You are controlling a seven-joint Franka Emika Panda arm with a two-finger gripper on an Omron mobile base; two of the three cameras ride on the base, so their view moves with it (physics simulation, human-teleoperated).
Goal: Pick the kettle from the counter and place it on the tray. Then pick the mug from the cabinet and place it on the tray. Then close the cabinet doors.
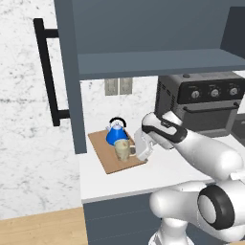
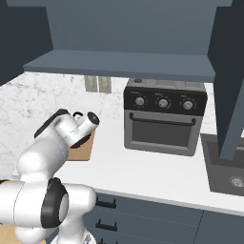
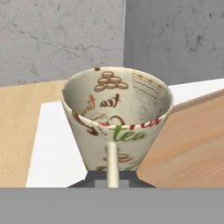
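Mug (image 3: 116,120), just one, was gripped by its handle in the clenched fingers (image 3: 112,175), low over the one brown wooden tray (image 1: 111,154) on the white tabletop (image 1: 167,170). The word "tea" was written on the mug. One round blue kettle (image 1: 115,134) stood on the tray behind it. One black oven (image 2: 164,116) had three knobs.

White marbled wall (image 1: 28,143) behind, twin outlets (image 1: 118,86), black toaster oven (image 2: 164,116), dark sink (image 2: 226,174) rightward, wood floor (image 1: 40,229) below.
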